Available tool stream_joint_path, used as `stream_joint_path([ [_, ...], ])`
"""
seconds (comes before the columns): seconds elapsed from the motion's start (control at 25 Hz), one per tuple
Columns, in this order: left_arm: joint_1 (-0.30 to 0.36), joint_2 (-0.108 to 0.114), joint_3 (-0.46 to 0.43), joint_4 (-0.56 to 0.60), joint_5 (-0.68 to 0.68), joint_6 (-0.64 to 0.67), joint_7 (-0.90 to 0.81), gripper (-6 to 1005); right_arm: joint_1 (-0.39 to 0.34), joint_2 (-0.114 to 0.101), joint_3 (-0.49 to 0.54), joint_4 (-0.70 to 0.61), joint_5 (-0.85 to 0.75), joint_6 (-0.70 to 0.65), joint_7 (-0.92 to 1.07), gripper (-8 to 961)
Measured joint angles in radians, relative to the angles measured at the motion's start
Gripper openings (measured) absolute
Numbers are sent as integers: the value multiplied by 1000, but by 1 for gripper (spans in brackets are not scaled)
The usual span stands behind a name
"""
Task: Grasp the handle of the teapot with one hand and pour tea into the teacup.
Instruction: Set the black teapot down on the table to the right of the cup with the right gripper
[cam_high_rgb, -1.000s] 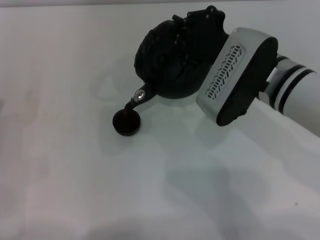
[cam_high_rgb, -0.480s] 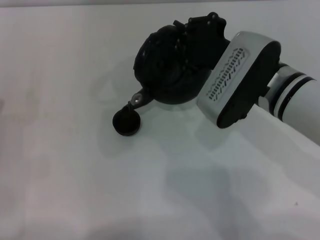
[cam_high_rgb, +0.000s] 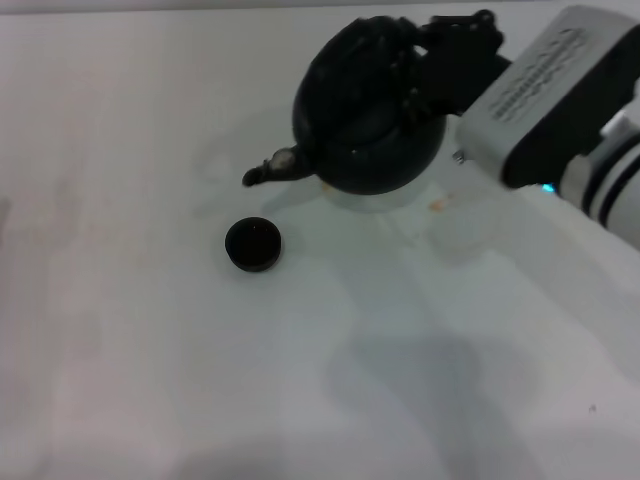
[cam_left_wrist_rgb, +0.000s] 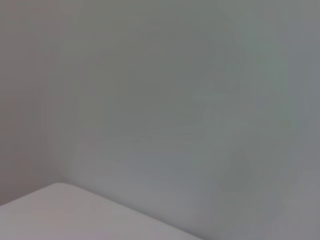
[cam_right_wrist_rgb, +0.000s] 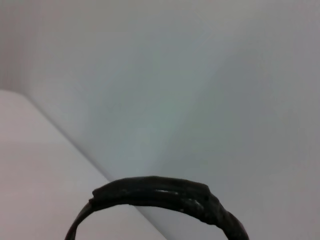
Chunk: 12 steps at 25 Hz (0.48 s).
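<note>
Behind the teapot (cam_high_rgb: 368, 120), right gripper (cam_high_rgb: 455, 40) fingers hidden.

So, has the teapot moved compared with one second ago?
Yes. The teapot has moved back and toward the robot's right; its spout, earlier over the teacup, is now clear of it. The right gripper holds it.

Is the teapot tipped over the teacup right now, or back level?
Roughly level: the teapot sits near-upright, its spout pointing sideways, clear of the teacup. The right end effector is at its handle.
</note>
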<state>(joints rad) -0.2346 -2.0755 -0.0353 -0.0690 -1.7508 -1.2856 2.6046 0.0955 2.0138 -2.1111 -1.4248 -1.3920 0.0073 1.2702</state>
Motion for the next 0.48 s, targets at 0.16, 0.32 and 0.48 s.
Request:
stream_joint_path([
  [0.16,0,0,4,2,1,0,0,888,-41,0,42,-7,75,-30,0,112],
  [0.32,0,0,1,3,1,-2,0,888,-82,0,101,-9,172,-103,0,112],
  [0.48,-1,0,0,3,1,-2,0,887,-117,-1,189,26,273,-207,0,112],
])
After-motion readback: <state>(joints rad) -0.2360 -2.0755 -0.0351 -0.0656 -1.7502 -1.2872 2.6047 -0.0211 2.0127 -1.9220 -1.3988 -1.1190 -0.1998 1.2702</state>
